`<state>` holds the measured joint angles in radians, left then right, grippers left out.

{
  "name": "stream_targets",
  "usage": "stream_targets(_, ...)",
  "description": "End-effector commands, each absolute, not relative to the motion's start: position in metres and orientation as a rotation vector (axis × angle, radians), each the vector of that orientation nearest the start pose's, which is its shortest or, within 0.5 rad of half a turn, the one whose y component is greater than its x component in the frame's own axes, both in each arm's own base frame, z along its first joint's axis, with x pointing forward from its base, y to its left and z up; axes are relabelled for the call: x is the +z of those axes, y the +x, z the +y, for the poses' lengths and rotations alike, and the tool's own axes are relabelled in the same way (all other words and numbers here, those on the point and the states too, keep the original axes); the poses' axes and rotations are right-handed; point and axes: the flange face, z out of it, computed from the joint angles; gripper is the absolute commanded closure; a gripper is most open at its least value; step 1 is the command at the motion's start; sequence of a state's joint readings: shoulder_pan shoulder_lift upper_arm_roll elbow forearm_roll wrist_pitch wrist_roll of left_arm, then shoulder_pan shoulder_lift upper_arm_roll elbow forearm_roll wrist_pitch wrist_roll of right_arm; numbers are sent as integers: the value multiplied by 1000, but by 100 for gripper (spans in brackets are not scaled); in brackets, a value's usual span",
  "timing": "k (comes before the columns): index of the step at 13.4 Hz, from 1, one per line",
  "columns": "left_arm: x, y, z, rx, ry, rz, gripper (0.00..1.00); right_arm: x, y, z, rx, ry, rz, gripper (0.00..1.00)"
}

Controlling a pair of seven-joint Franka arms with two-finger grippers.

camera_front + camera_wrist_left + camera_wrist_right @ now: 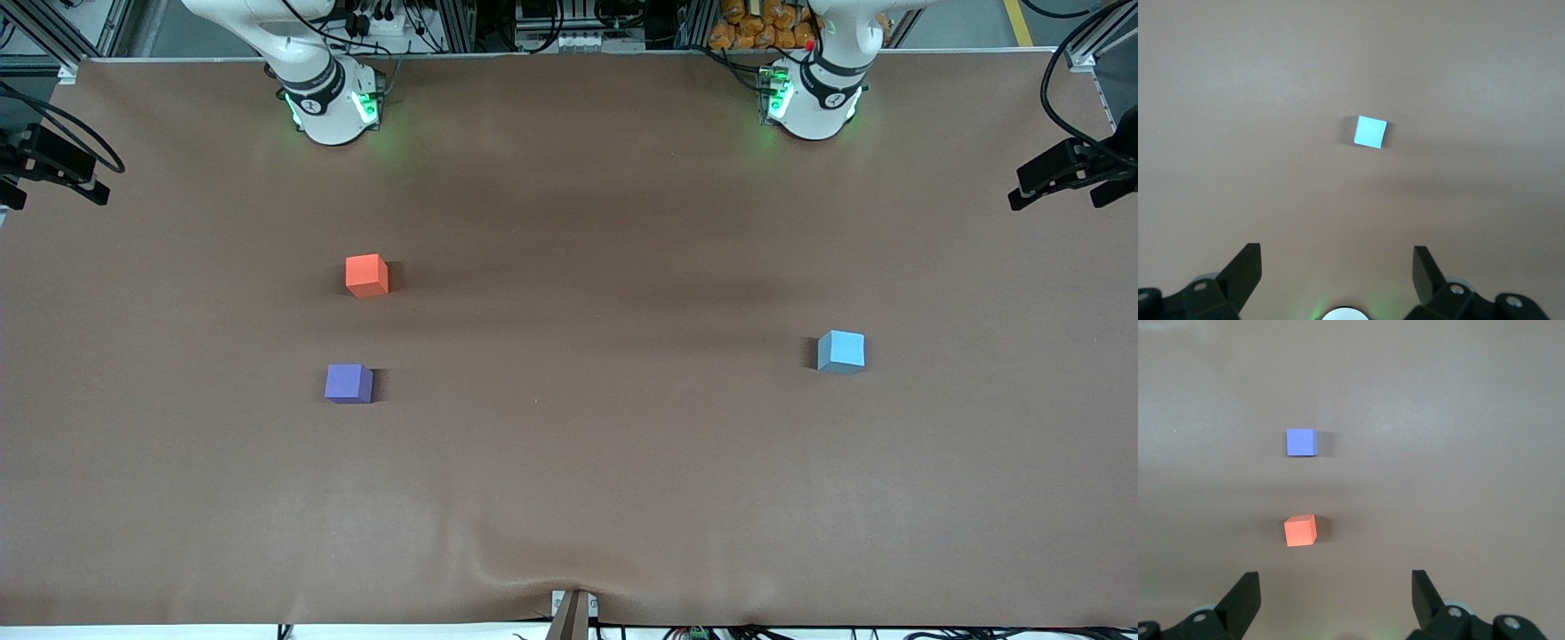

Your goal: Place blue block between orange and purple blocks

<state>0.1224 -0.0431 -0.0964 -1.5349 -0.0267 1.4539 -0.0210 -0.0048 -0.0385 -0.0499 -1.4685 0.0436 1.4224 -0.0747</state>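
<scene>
Blue block (1371,132) below open left claw (1338,267).

A brown desk (569,462) carries three small cubes. The orange block (366,275) sits toward the right arm's end, with the purple block (348,383) nearer the front camera (apart, a gap between them). The blue block (841,351) lies alone toward the left arm's end, well apart from both.
</scene>
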Motion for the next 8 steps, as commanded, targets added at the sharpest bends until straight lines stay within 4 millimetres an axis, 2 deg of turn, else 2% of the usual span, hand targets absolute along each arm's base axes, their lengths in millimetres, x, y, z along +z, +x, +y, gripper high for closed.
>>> stream_targets(1, 660, 529, 9, 54, -3164, -66, 0, 683, 528, -21, 7, -3091, -54, 0)
stream_targets(8, 654, 530, 10, 73, -3161, -64, 0, 679, 533, -19, -6, -3080, -51, 0)
